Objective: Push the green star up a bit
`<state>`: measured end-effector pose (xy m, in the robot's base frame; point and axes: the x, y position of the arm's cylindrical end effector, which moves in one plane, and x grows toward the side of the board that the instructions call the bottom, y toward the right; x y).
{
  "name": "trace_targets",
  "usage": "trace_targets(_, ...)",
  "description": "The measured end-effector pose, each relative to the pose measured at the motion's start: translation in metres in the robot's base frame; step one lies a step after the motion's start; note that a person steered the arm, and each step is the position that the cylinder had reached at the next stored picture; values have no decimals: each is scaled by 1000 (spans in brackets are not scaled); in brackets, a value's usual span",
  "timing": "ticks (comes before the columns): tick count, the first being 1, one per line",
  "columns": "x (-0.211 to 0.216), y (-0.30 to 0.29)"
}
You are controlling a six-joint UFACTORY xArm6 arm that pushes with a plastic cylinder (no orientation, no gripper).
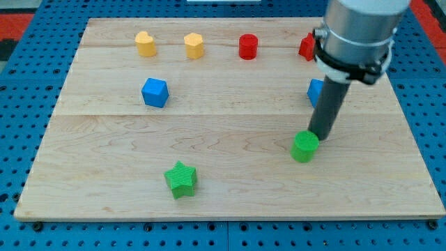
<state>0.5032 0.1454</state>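
Green star (pixel 181 179) sits low on the worktop (pixel 230 181), left of centre, nearer the view's bottom edge, with bare wood on every side. It is untouched; the push has not begun. To send it toward the view's top, contact is needed on its lower side.

My tip (pixel 320 139) stands well apart from it, off to the view's right and somewhat higher, touching or just beside the upper right edge of a green cylinder (pixel 304 147). The tool is a plain rod; it has no jaws to spread or press, and it pinches nothing.

Other blocks lie farther up: a blue cube (pixel 155 92), a blue block (pixel 315 90) partly hidden by the rod, a yellow heart (pixel 145 43), a yellow hexagon (pixel 194 45), a red cylinder (pixel 248 47), and a red block (pixel 307 47) partly hidden. The yellow hexagon stands in the star's upward path.
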Motion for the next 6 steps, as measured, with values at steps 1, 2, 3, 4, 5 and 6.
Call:
trace_targets(1, 28, -24)
trace_targets(2, 47, -83)
trace_targets(3, 56, -33)
trace_targets(4, 67, 0)
trace_targets(5, 92, -49)
trace_targets(6, 101, -143)
